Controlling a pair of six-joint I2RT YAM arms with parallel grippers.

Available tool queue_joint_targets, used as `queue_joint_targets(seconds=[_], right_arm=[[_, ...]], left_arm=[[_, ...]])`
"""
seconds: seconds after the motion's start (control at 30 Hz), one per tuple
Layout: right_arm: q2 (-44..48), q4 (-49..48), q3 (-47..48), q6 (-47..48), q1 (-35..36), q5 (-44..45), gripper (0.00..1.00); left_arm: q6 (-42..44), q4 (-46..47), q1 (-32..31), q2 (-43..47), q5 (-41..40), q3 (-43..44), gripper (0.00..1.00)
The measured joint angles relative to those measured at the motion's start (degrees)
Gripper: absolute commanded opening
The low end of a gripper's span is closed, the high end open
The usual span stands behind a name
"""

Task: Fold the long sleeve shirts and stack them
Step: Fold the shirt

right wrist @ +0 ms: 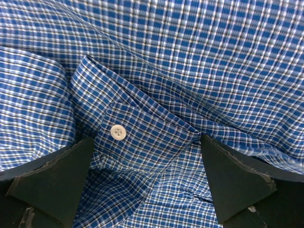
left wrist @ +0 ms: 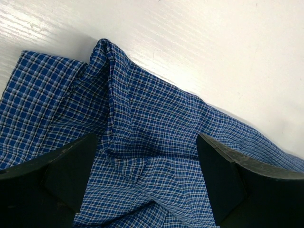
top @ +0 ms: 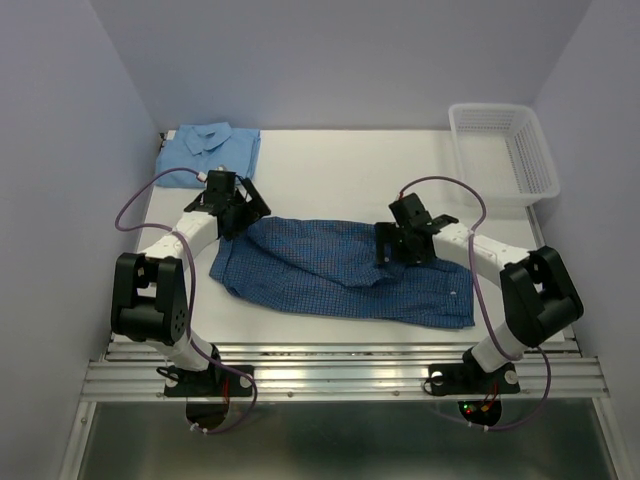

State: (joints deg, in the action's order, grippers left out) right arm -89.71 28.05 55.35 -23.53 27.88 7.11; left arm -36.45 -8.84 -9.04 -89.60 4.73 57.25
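Observation:
A dark blue checked shirt (top: 345, 272) lies spread across the middle of the white table. A light sky blue shirt (top: 210, 152) lies folded at the back left corner. My left gripper (top: 232, 222) hovers over the checked shirt's upper left edge, jaws open, a raised fold of cloth (left wrist: 142, 142) between its fingers (left wrist: 66, 175). My right gripper (top: 385, 250) stands open over the shirt's middle, straddling a cuff with a white button (right wrist: 118, 132). Neither gripper pinches the cloth.
A white plastic mesh basket (top: 503, 155) stands at the back right corner. Bare white table (top: 340, 170) stretches between the folded shirt and the basket. Purple-grey walls close in the sides and back.

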Motion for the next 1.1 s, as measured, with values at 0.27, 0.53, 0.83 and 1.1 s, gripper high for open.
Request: queue_joint_targets(seconds=[0.27, 0.53, 0.83, 1.1], right_arm=[[0.44, -1.25, -1.16, -0.92, 0.0, 0.57, 0.17], [8.85, 1.29, -1.05, -2.49, 0.0, 6.14, 0.01], [16.46, 6.97, -0.28, -7.17, 0.0, 20.57, 0.01], [24.37, 7.26, -0.35, -7.28, 0.0, 31.15, 0.01]], left_arm=[[0.0, 0.0, 0.0, 0.0, 0.2, -0.02, 0.99], [-0.02, 0.02, 0.0, 0.0, 0.39, -0.02, 0.99], [0.0, 0.09, -0.02, -0.39, 1.27, -0.02, 0.99], [0.26, 0.09, -0.61, -0.74, 1.99, 0.0, 0.99]])
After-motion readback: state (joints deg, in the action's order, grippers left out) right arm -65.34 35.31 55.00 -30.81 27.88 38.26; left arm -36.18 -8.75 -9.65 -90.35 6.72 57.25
